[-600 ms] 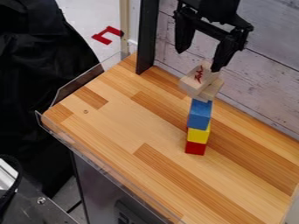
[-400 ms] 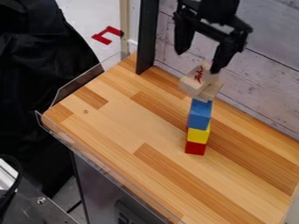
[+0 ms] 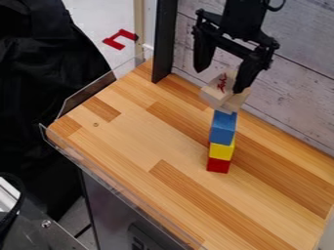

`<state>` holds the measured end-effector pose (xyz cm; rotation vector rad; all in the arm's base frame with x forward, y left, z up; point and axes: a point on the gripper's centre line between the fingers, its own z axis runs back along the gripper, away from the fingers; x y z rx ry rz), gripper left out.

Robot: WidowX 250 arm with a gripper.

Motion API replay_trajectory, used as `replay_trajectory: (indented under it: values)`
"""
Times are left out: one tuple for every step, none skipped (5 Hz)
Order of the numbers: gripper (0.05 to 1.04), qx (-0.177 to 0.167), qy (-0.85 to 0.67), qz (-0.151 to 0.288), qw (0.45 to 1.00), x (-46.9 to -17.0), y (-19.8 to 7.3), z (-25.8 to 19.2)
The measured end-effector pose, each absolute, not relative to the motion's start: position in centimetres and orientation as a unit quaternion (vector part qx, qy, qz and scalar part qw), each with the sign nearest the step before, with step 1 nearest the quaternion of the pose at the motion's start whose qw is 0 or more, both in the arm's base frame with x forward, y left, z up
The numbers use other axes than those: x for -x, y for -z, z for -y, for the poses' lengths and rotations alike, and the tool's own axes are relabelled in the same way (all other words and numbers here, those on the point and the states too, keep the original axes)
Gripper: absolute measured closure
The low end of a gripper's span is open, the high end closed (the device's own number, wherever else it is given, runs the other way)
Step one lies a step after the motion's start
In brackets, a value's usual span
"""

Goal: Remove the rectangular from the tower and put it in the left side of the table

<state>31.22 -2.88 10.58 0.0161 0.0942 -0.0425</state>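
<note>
- Overhead, the black gripper (image 3: 221, 81) hangs at the top of the tower, its two fingers spread wide, with a broad gap between them.
- Nothing is clamped in it; one finger is right at the pale wooden pieces, though whether it touches them I cannot tell, and the other is off to the far side of them.
- The tower stands upright out on the worktop (image 3: 134, 141), between the edge by the plank wall (image 3: 300, 105) and the opposite, clear-guarded edge.
- From the bottom up it goes red block (image 3: 218, 165), yellow block (image 3: 221, 151), then the taller blue block (image 3: 223, 128).
- On top of the blue one sit the pale wooden pieces, turned at differing angles: a lower piece (image 3: 235, 101) and an upper block (image 3: 212, 95) with red marks.
- A clear panel (image 3: 88, 95) borders the worktop's left end.
- A black post (image 3: 164, 41) rises by the corner where that end meets the wall side.
- Black cloth (image 3: 42, 78) hangs beyond the left end.
</note>
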Motion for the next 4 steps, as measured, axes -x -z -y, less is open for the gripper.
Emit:
replay_trajectory:
  values:
    - [0.083,-0.007,0.011,-0.048,0.999,-31.2,-10.5,2.6]
    - [0.083,0.001,0.000,-0.043,0.999,-31.4,-10.4,2.8]
    - [0.083,0.004,-0.027,-0.052,0.998,-31.4,-9.8,2.8]
    - [0.083,0.008,-0.036,-0.058,0.998,-31.1,-9.4,3.0]
